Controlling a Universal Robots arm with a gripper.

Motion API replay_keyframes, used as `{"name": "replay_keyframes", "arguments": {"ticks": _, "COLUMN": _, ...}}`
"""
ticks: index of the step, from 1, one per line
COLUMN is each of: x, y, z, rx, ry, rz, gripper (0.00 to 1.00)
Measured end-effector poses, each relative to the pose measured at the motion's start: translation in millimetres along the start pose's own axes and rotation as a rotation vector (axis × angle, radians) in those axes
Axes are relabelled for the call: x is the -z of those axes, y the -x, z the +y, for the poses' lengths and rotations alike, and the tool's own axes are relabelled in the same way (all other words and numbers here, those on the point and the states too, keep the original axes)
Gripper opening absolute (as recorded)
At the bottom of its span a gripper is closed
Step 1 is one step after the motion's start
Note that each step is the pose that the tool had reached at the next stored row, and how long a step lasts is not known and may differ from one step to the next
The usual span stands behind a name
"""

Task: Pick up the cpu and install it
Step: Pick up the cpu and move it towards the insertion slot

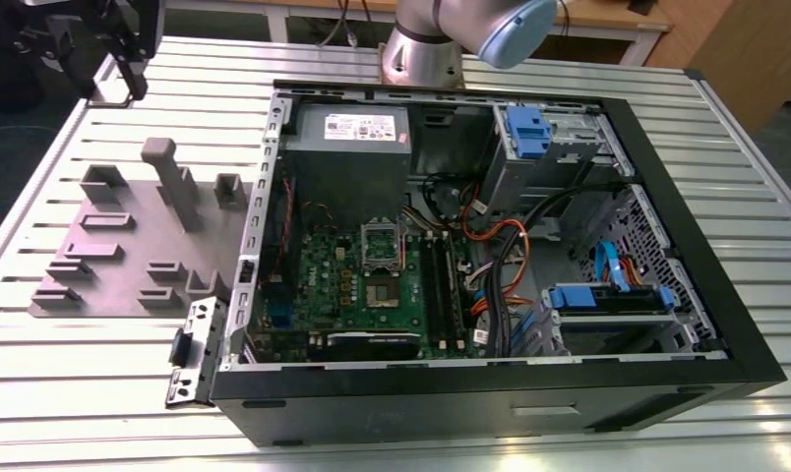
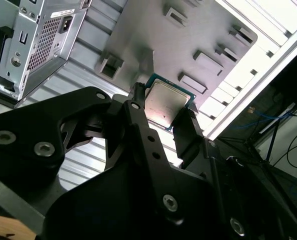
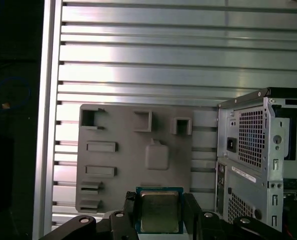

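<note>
The cpu (image 3: 159,211), a small square chip with a silvery top and a green rim, sits between my two black fingers in both wrist views. My gripper (image 3: 160,216) is shut on the cpu (image 2: 166,102) by its two opposite edges. In the exterior view the gripper (image 1: 117,84) hangs high at the far left, above the table's back corner and away from the open computer case (image 1: 710,324). The green board (image 1: 349,280) lies inside the case with its black-and-metal socket frame (image 1: 380,258) near the middle.
A grey holder plate (image 1: 120,251) with raised blocks and slots lies on the slatted table (image 1: 93,354), to the exterior view's left of the case. Cables, drive bays with blue tabs (image 1: 606,295) and a grey power supply (image 1: 349,133) crowd the case. The arm's base (image 1: 422,54) stands behind it.
</note>
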State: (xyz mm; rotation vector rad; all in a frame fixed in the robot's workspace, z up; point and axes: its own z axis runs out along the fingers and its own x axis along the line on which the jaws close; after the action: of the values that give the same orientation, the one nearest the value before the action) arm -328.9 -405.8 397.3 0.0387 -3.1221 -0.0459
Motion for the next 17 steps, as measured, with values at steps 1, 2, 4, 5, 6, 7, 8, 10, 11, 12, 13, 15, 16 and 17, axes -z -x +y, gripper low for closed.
{"name": "replay_keyframes", "arguments": {"ticks": 1, "x": 0.0, "y": 0.8, "z": 0.0, "rx": 0.0, "ry": 0.0, "rz": 0.0, "gripper": 0.47}}
{"name": "replay_keyframes", "arguments": {"ticks": 2, "x": 0.0, "y": 1.6, "z": 0.0, "rx": 0.0, "ry": 0.0, "rz": 0.0, "gripper": 0.47}}
{"name": "replay_keyframes", "arguments": {"ticks": 4, "x": 0.1, "y": 3.0, "z": -0.1, "rx": 0.0, "ry": 0.0, "rz": 0.0001, "gripper": 0.47}}
{"name": "replay_keyframes", "arguments": {"ticks": 5, "x": 0.1, "y": 3.7, "z": -0.1, "rx": 0.0, "ry": 0.0, "rz": 0.0001, "gripper": 0.47}}
{"name": "replay_keyframes", "arguments": {"ticks": 6, "x": 0.1, "y": 4.4, "z": -0.1, "rx": 0.0, "ry": 0.0, "rz": 0.0001, "gripper": 0.47}}
{"name": "replay_keyframes", "arguments": {"ticks": 7, "x": 0.1, "y": 4.8, "z": -0.1, "rx": 0.0, "ry": 0.0, "rz": 0.0, "gripper": 0.47}}
{"name": "replay_keyframes", "arguments": {"ticks": 8, "x": 0.1, "y": 5.0, "z": -0.2, "rx": 0.0, "ry": 0.0, "rz": 0.0001, "gripper": 0.47}}
{"name": "replay_keyframes", "arguments": {"ticks": 10, "x": 0.1, "y": 5.5, "z": -0.3, "rx": 0.0, "ry": -0.0002, "rz": 0.0001, "gripper": 0.47}}
{"name": "replay_keyframes", "arguments": {"ticks": 11, "x": 0.1, "y": 5.7, "z": -0.4, "rx": 0.0, "ry": -0.0002, "rz": 0.0001, "gripper": 0.47}}
{"name": "replay_keyframes", "arguments": {"ticks": 12, "x": 0.1, "y": 5.9, "z": -0.4, "rx": 0.0, "ry": -0.0003, "rz": 0.0001, "gripper": 0.47}}
{"name": "replay_keyframes", "arguments": {"ticks": 13, "x": 0.1, "y": 6.2, "z": -0.4, "rx": 0.0, "ry": -0.0004, "rz": 0.0001, "gripper": 0.47}}
{"name": "replay_keyframes", "arguments": {"ticks": 15, "x": 0.1, "y": 6.6, "z": -0.5, "rx": 0.0, "ry": -0.0006, "rz": 0.0001, "gripper": 0.47}}
{"name": "replay_keyframes", "arguments": {"ticks": 16, "x": 0.1, "y": 6.9, "z": -0.5, "rx": 0.0, "ry": -0.0007, "rz": 0.0001, "gripper": 0.47}}
{"name": "replay_keyframes", "arguments": {"ticks": 17, "x": 0.2, "y": 7.2, "z": -0.5, "rx": 0.0, "ry": -0.0009, "rz": 0.0001, "gripper": 0.47}}
